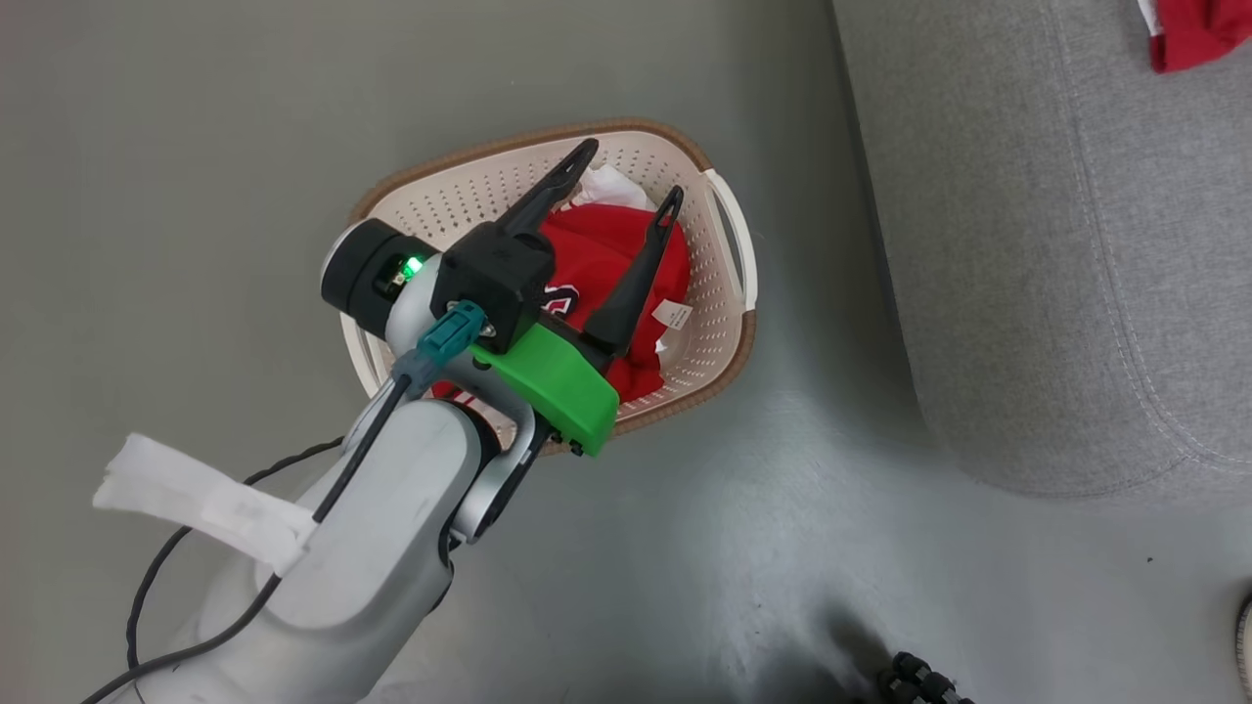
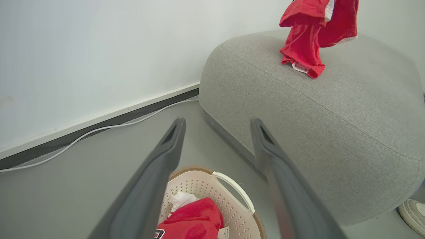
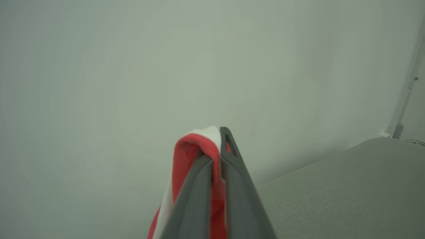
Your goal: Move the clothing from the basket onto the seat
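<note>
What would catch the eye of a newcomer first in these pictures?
Bright red clothing lies in the cream basket on the grey floor, with the open left tool above it. A second red garment, pinched in the shut right tool, hangs over the grey seat.

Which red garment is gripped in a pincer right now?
The hanging garment over the seat, pinched in the shut right pincer; the other garment lies loose in the basket below the open left pincer.
</note>
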Robot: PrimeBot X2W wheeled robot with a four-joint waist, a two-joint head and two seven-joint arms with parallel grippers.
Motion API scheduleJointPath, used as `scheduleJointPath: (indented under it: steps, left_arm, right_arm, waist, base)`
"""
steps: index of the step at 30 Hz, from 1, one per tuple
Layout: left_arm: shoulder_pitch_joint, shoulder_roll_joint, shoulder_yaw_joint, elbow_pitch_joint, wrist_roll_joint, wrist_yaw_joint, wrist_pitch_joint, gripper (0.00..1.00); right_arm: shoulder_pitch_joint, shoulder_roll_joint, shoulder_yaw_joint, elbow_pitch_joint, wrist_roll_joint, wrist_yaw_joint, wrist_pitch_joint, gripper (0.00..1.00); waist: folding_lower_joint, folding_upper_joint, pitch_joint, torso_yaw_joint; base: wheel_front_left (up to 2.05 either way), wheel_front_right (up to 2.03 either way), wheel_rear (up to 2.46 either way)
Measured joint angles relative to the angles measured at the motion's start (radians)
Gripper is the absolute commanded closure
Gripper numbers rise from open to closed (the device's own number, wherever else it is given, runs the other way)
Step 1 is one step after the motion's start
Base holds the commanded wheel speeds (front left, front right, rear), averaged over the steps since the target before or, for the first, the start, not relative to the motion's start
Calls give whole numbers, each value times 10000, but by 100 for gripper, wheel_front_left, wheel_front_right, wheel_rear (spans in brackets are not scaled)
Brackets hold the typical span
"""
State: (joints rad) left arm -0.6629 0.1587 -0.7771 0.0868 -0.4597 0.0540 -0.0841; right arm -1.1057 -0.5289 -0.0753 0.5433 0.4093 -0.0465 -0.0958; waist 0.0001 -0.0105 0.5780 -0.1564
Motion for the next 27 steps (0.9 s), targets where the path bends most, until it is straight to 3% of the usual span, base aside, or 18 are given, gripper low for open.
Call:
scheduleJointPath:
  steps: [10,20,23,24,27]
  left_arm:
    - [-31,144,-46,-144,73,92,217,0]
    - [-31,217,-86,-136,73,92,226,0]
    - [-28,288,-56,-77,73,92,209,0]
    - [-25,307,-54,-46,71,92,201,0]
    - [-13,322,-33,13,67,92,169,0]
  right_arm:
    - [887,1177,153,1542,127,-159,-629,100]
    - [1523,1755,439,2725,17,-159,-1158,100]
    - [1568,1994,614,2968,-29,-111,-1256,44]
    - [1610,2048,635,3051,-48,-63,-1312,0]
    - [1756,2150,560,3206,-17,58,-1411,0]
  waist:
    - [0,0,468,-74]
    - [0,0,526,-171]
    - [0,0,466,-222]
    - [-1,0,437,-240]
    - [-1,0,326,-291]
  base:
    - [0,0,0]
    - [0,0,0]
    - [0,0,0]
    - [0,0,0]
    - [0,0,0]
